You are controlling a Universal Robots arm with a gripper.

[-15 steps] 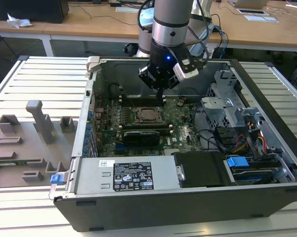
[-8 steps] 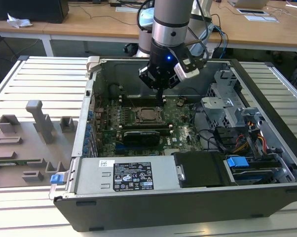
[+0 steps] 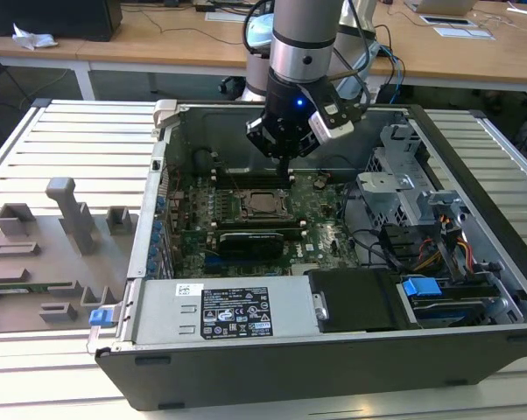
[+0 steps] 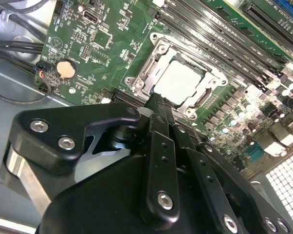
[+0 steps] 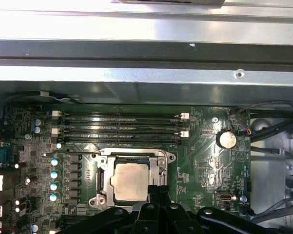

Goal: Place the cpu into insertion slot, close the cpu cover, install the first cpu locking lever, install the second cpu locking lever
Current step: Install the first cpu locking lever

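Inside open computer case [image 3: 272,372], cpu [image 5: 131,181] being framed by lowered cpu cover [image 5: 102,178] in insertion slot [image 5: 162,157] on green board [image 5: 202,163]; gripper [image 5: 156,188] being held clenched, empty, tips at cover's edge.

Silver-grey round arm [image 3: 303,35], blue light [image 3: 298,103]; matte black gripper [image 4: 157,101], silver screws [image 4: 165,200] behind slim black fingers [image 4: 159,119].
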